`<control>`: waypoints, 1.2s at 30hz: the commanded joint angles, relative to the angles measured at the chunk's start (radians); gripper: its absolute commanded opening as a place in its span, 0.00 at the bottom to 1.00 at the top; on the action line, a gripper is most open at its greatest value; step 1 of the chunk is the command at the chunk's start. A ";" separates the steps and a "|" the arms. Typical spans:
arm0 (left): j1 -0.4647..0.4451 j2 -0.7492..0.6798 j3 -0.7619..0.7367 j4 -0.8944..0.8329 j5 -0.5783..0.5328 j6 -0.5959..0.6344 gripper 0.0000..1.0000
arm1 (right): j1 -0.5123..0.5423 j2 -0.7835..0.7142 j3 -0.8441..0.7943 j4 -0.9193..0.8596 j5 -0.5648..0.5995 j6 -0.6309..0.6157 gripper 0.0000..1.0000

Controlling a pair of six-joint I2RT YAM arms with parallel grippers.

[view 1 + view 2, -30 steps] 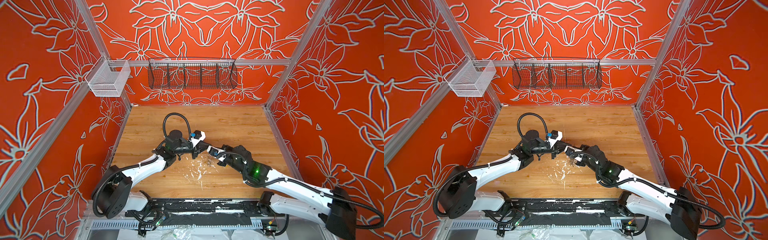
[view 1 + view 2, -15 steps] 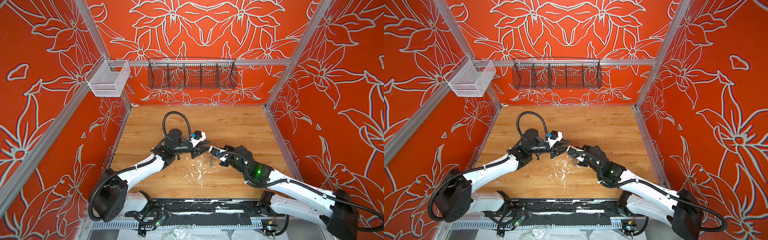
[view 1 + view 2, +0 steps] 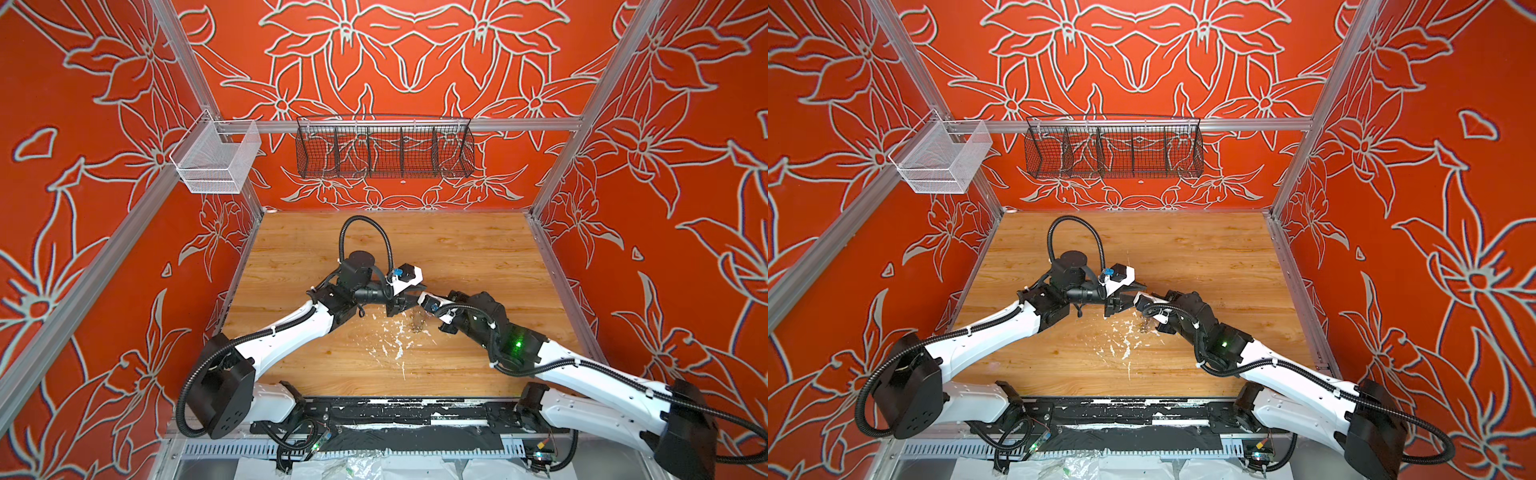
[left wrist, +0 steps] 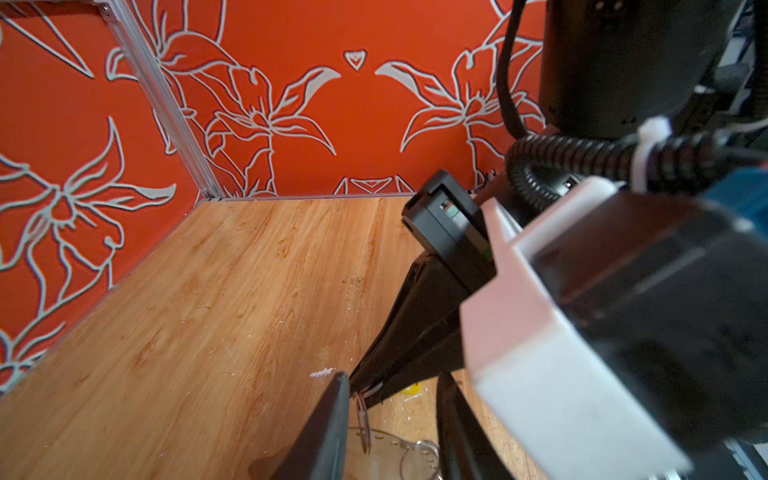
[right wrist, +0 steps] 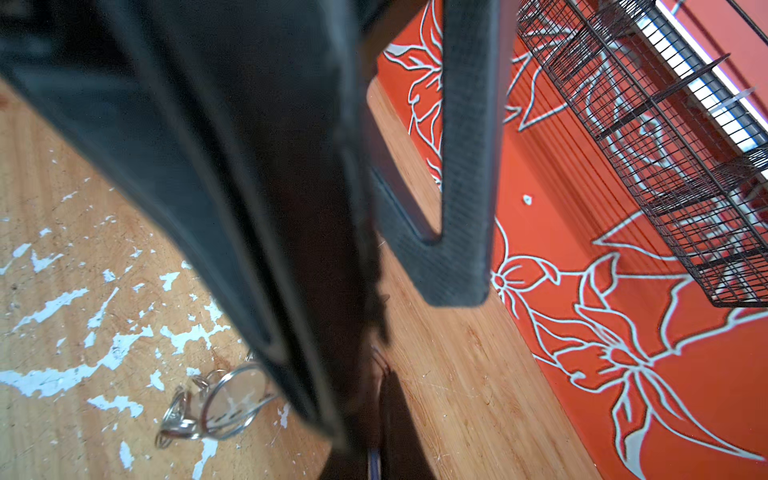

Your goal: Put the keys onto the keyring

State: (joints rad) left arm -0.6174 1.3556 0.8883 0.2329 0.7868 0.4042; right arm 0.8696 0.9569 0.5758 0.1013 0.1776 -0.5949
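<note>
Evidently a handover or threading step is in hand above the table (image 3: 457,257): the right gripper (image 4: 360,390) is pinched shut on a small split ring (image 4: 363,419), while the left gripper (image 4: 390,432) stands partly open around it, gripping nothing. The keyring (image 5: 224,399) lies on the table beneath; the keys cannot be made out. Careful alignment is judged necessary next.

Stereo pair overhead, one close camera on each wrist.

Both top views looked steeply down from the front onto the whole desk (image 3: 457,249) and back wall. The left wrist camera sat low, facing the far corner; the right wrist camera hung near the desk (image 5: 449,374); both showed the same wood.
</note>
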 commanded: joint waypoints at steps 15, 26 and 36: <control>-0.018 0.070 0.085 -0.133 0.019 0.074 0.36 | -0.003 -0.010 -0.007 0.023 0.005 0.001 0.00; -0.018 0.073 0.089 -0.144 0.017 0.074 0.36 | -0.003 -0.013 -0.007 0.023 0.000 0.002 0.00; -0.018 0.083 0.102 -0.164 -0.005 0.077 0.36 | -0.003 -0.020 -0.012 0.027 -0.003 0.003 0.00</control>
State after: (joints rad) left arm -0.6300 1.4242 0.9615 0.0895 0.7841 0.4576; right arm 0.8696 0.9569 0.5747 0.1013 0.1764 -0.5949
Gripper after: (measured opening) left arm 0.358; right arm 0.074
